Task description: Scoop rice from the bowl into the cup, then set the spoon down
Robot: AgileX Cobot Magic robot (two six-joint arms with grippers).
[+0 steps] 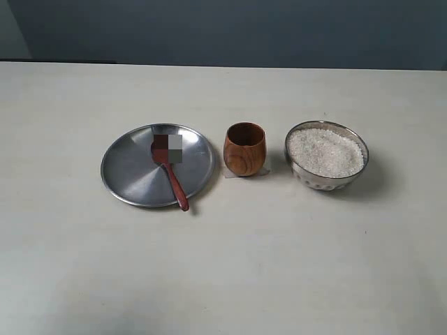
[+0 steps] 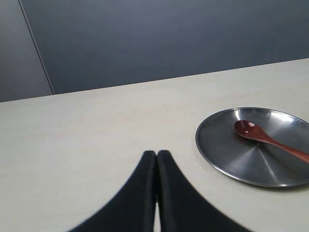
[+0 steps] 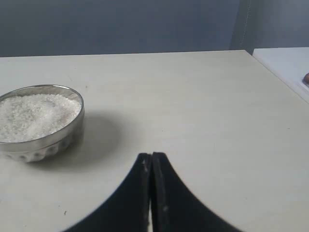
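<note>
So the cup point(image 1: 244, 149) sits mid way across the counter point(image 1: 223, 265). Just left of the cup is a plate point(image 1: 129, 167) with the spoon point(image 1: 174, 181) lying on it. Just right is the bowl point(image 1: 325, 183), with rice point(image 1: 325, 151) in it.

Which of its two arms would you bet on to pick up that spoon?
Probably the left: the spoon lies on the steel plate on its side, in view beyond the shut left claw; the right claw faces the rice bowl.
</note>
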